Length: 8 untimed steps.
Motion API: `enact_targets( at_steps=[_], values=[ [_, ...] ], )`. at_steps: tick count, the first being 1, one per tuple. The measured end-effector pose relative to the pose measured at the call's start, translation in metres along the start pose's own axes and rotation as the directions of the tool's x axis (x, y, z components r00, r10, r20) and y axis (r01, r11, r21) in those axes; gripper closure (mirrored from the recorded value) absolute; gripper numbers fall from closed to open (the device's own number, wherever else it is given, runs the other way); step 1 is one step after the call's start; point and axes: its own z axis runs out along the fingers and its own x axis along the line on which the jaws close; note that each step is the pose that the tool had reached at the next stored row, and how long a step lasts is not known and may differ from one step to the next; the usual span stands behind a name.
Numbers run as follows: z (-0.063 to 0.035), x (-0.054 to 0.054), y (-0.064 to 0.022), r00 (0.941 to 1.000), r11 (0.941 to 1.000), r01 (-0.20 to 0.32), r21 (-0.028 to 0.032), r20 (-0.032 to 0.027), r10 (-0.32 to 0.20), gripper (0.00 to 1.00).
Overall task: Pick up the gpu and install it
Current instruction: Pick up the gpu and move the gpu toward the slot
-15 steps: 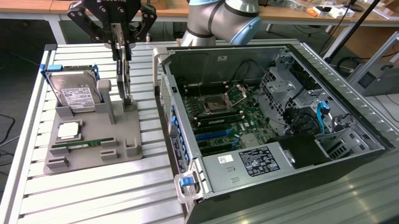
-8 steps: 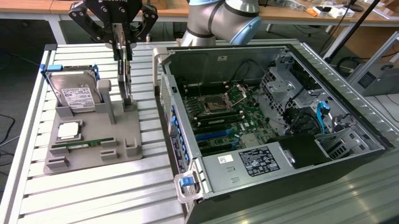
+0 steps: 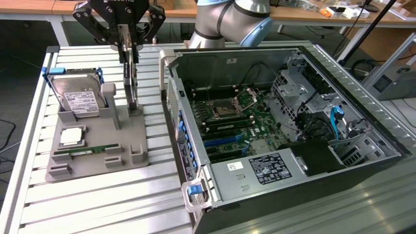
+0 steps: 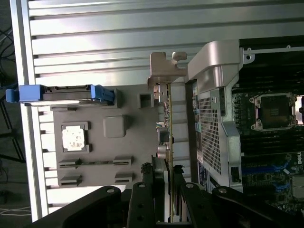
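Black gripper (image 3: 130,48) clamps its fingers (image 4: 142,194) onto the thin dark silver-bracketed gpu card (image 3: 133,83), upright above the grey plastic holder tray (image 3: 97,127)

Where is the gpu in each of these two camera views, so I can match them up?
Exterior view: the gpu stands on edge at the exterior view's left, between the hard drive and the computer case, clamped in the gripper's jaws.
Wrist view: the gpu shows edge-on between the grey holder and the computer case.
Shared landmark: the blue-framed hard drive.
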Motion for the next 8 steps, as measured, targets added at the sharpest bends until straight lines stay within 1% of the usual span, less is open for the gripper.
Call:
enact_targets(
  at_steps=[8],
  values=[
    [0.0001, -0.0017, 0.0001, 1.0, 1.0, 0.0, -0.0001, 0.0001, 0.0, 0.73]
  ],
)
